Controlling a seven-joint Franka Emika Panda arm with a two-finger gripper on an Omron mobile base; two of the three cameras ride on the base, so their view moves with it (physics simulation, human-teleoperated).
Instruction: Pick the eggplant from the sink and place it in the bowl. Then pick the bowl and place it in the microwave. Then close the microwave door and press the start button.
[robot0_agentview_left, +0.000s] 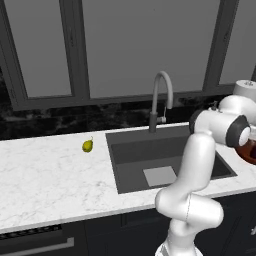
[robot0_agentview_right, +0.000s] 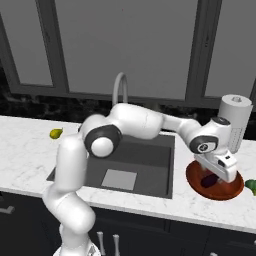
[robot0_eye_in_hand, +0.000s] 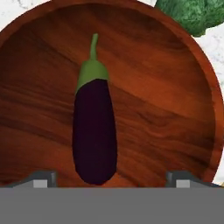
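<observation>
One step looks done: the glossy dark purple eggplant (robot0_eye_in_hand: 94, 131) with its green stem cap lies flat on the floor of the wide, shallow reddish-brown wooden bowl (robot0_eye_in_hand: 175, 87), and the two-finger gripper (robot0_eye_in_hand: 112, 178) hangs just over it with its fingertips (robot0_eye_in_hand: 43, 178) spread wide, one on each side and neither touching the vegetable — nothing is pinched.

The risks lie in lifting the bowl. From the right base view it sits on the white marbled counter (robot0_agentview_right: 30, 135) right of the dark grey recessed sink (robot0_agentview_right: 150, 150), near the counter's front edge and just beside a white cylindrical canister (robot0_agentview_right: 235, 122) and a leafy green vegetable (robot0_eye_in_hand: 192, 15). A grip on the thin rim could let the shallow bowl tip and the eggplant roll out — or the wrist could knock the canister.
</observation>
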